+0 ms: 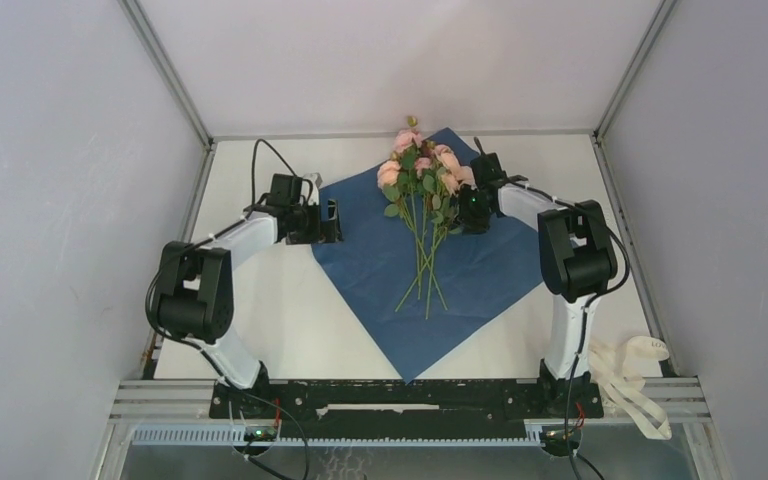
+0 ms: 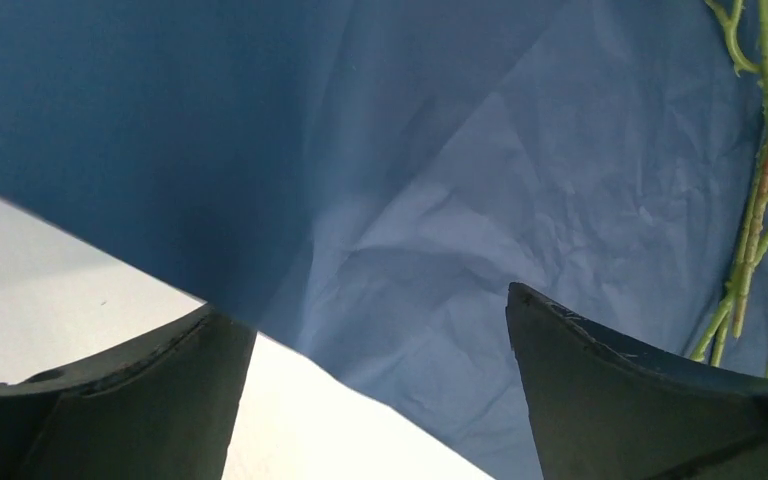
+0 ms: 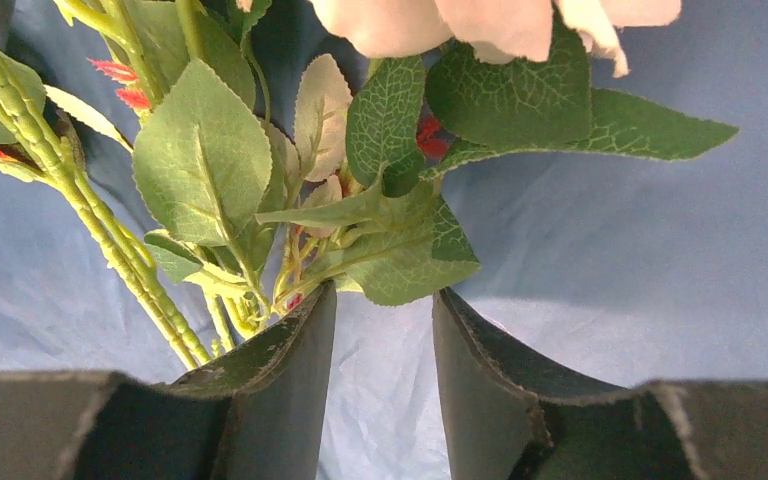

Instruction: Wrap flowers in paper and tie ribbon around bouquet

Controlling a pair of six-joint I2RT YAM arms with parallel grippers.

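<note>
The blue paper [image 1: 375,262] lies flat as a diamond on the white table. On it rest the flowers [image 1: 422,168], pink blooms at the far end and green stems [image 1: 423,270] pointing toward me. My left gripper [image 1: 330,220] stands open at the paper's left corner. In the left wrist view, the paper's edge [image 2: 290,345] runs between its wide-apart fingers [image 2: 600,400]. My right gripper [image 1: 472,208] sits against the right side of the bunch. It is partly closed, with the leaves [image 3: 400,250] just past its tips [image 3: 385,300] and nothing between them. The ribbon [image 1: 632,372] lies loose at the near right corner.
White walls and a metal frame [image 1: 175,90] enclose the table on three sides. Bare white tabletop [image 1: 270,320] shows to the left of the paper and behind it. The black arm base rail [image 1: 400,400] runs along the near edge.
</note>
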